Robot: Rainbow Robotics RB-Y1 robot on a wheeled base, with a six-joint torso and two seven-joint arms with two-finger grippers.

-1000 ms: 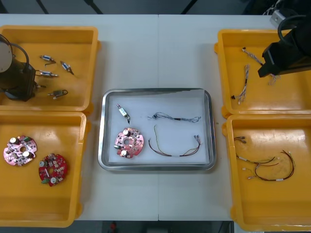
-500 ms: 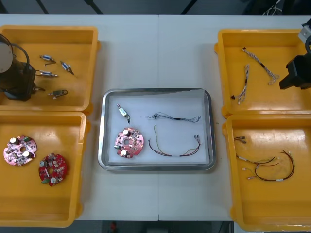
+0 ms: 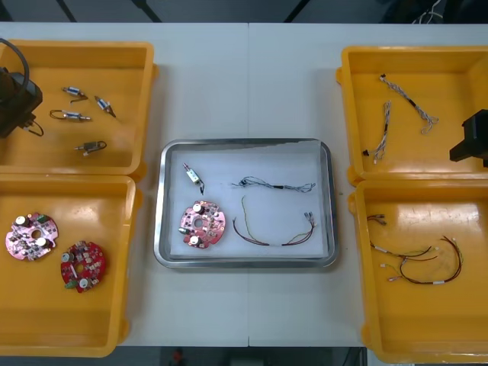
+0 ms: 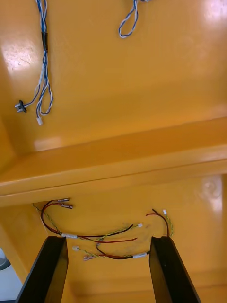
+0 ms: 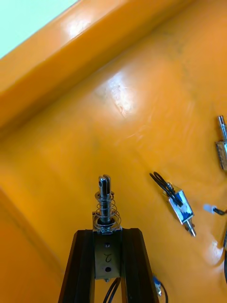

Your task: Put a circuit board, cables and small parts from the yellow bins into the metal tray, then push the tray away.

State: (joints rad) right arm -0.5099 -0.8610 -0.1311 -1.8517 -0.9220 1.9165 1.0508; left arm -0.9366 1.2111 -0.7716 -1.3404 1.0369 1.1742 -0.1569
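Note:
My left gripper point(image 3: 17, 103) hangs over the far-left yellow bin point(image 3: 122, 57), shut on a small metal part point(image 5: 106, 215) with a spring and a pin sticking out past the fingers. Other small metal parts point(image 3: 70, 116) lie on that bin's floor beside it. The metal tray point(image 3: 324, 156) at the table's centre holds a red circuit board point(image 3: 202, 225), a small metal part point(image 3: 194, 175), a blue and white cable point(image 3: 274, 185) and a red and yellow cable point(image 3: 271, 232). My right gripper point(image 4: 109, 267) is open above the wall between the two right bins, at the table's right edge point(image 3: 473, 141).
Two circuit boards point(image 3: 30, 236) lie in the near-left bin point(image 3: 76, 320). Blue and white cables point(image 3: 385, 126) lie in the far-right bin point(image 3: 450, 65); red and yellow cables point(image 3: 419, 263) lie in the near-right bin point(image 3: 427, 328).
My left gripper has lifted and drawn toward the bin's far-left corner with a small metal part in it. The right arm has pulled back to the right edge.

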